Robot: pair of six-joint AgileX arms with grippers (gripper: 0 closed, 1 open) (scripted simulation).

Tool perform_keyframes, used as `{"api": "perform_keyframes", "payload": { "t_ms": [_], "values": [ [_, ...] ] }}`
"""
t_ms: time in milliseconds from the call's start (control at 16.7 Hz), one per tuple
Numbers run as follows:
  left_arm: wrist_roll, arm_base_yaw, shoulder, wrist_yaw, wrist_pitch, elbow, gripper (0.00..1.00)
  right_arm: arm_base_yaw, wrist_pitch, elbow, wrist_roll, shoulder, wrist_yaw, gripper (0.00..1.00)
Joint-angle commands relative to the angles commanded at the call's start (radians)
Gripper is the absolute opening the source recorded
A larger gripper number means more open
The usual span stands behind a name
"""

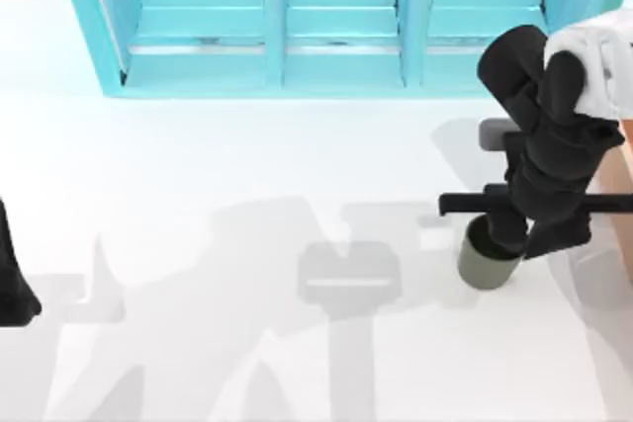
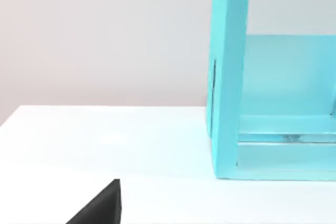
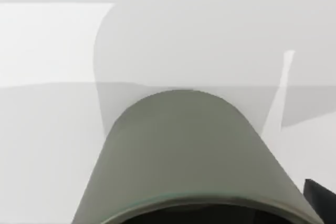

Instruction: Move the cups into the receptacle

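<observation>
A plain olive-grey cup [image 1: 487,262] stands on the white table at the right, close to the receptacle. My right gripper [image 1: 529,239] comes down on the cup's right side, with its fingers closed over the wall at the rim. In the right wrist view the cup [image 3: 184,156] looms very near, and one dark fingertip [image 3: 320,199] sits just outside its wall. The receptacle [image 1: 615,180] appears as an orange-tan strip at the right edge, partly hidden behind the right arm. My left gripper [image 1: 12,289] is parked at the table's left edge.
A big turquoise shelf unit [image 1: 326,27] runs along the back of the table, and its end panel [image 2: 228,77] rises in the left wrist view. The white tabletop [image 1: 247,175] stretches open between the two arms.
</observation>
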Motion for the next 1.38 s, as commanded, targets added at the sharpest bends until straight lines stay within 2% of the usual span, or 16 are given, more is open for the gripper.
{"api": "perform_keyframes", "payload": {
  "t_ms": [600, 900, 1380],
  "values": [
    [0.0, 0.0, 0.0, 0.0, 0.0, 0.0, 1.0, -0.002, 0.001, 0.002, -0.001, -0.002, 0.001, 0.0],
    [0.0, 0.0, 0.0, 0.0, 0.0, 0.0, 1.0, -0.001, -0.003, 0.077, -0.091, -0.059, 0.001, 0.0],
    [0.0, 0.0, 0.0, 0.0, 0.0, 0.0, 1.0, -0.247, -0.316, 0.143, -0.274, -0.178, -0.001, 0.0]
  ]
}}
